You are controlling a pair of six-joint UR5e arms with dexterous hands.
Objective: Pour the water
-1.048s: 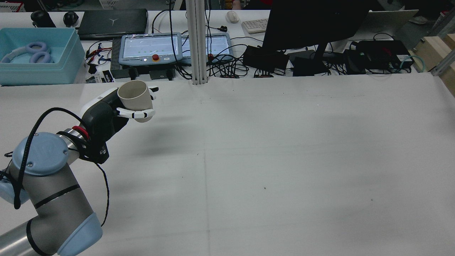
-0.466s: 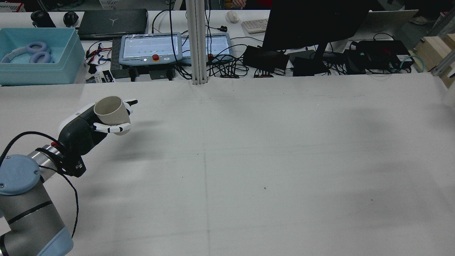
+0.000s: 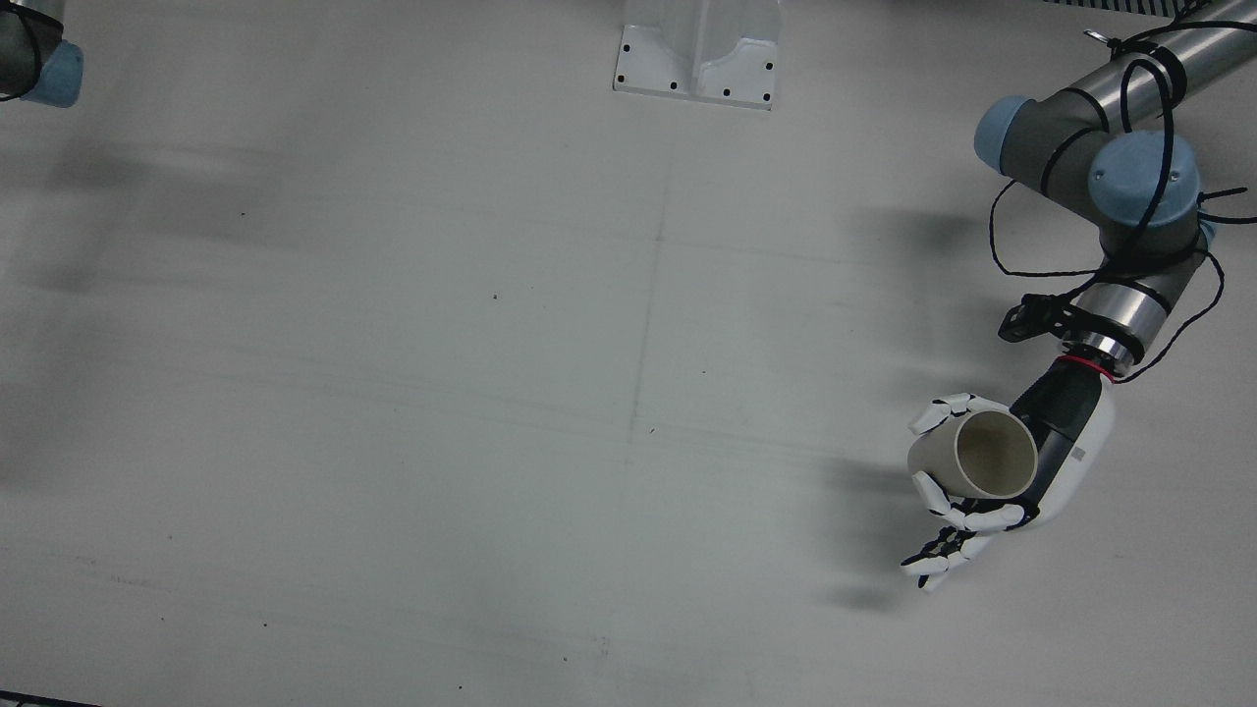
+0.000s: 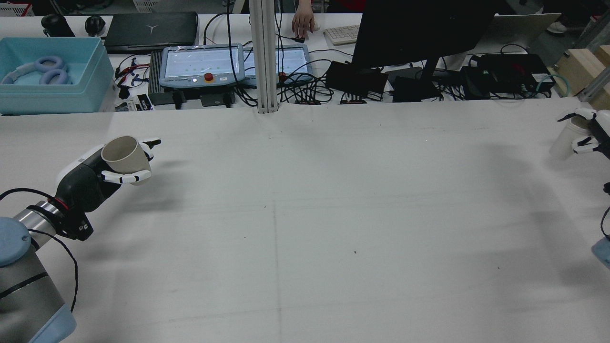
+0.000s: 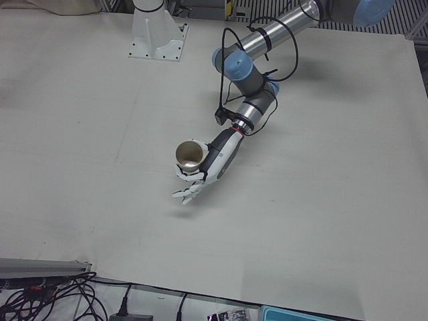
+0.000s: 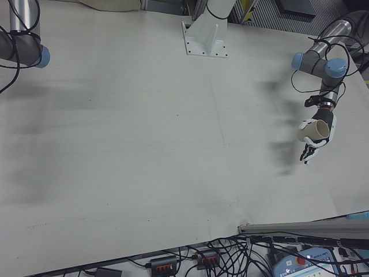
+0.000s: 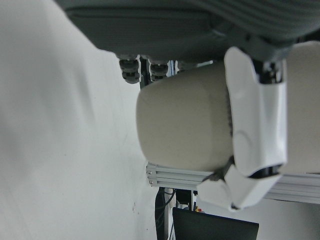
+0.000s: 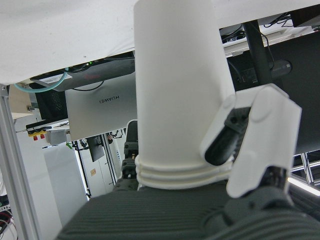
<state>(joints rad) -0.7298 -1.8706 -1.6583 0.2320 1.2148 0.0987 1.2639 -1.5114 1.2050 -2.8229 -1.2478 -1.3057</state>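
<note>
Beige cup sits in my left hand in the front view, held clear above the white table near its right side; the mouth tips toward the camera and white fingers wrap its wall, some curled on it, the lowest ones splayed loose below; my right arm shows only as a blue elbow at the top left corner.

From the rear view I see the same cup at the far left, upright with its rim slightly tilted, the left hand clamped on it from behind and below; at the far right edge my right hand closes around a white cup, also off the table; a monitor and a blue bin stand beyond.

In the left-front view the beige cup rests against the palm of the left hand, mouth up, and I can make out nothing inside.

Right-front view: cup and left hand small at the right side.

Left hand view: beige cup fills the frame, a white finger pressed across it.

Right hand view: white cup gripped near its ribbed rim by a finger.
</note>
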